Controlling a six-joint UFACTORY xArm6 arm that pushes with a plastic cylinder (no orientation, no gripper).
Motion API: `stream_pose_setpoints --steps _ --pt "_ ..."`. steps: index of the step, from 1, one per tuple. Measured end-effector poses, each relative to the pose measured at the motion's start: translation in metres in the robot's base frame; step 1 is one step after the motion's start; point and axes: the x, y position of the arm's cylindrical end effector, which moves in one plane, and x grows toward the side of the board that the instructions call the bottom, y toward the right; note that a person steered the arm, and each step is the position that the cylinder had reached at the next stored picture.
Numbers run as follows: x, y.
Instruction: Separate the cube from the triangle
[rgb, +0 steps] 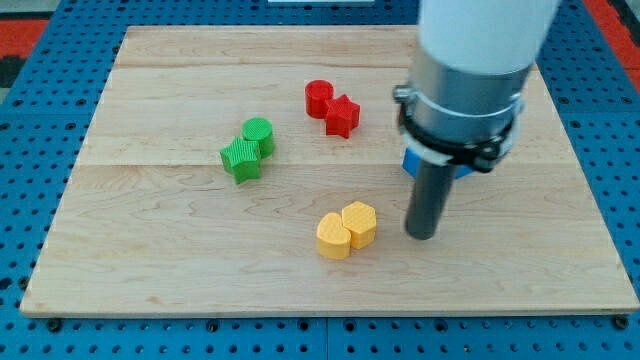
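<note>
While my tip (422, 234) rests right of yellow blocks (347, 229), blue block (411, 162) sits half-hidden behind rod; no jaws.

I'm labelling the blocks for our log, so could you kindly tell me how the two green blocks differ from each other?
The green cylinder has a round top, while the green star has a notched, pointed outline. The green cylinder lies nearer the view's top and right; the green star sits lower and to the left. They share colour and ribbed surface, and touch. My tip is far off, at the view's right.
</note>
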Motion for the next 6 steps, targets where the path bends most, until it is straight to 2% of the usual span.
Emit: stream_pose_setpoints --steps 1,2,3,5,6 --pt "-0.032 0.046" --pt "-0.067 0.066" --pt "-0.074 0.069" --pt "-0.111 0.023" --pt "-0.164 0.013"
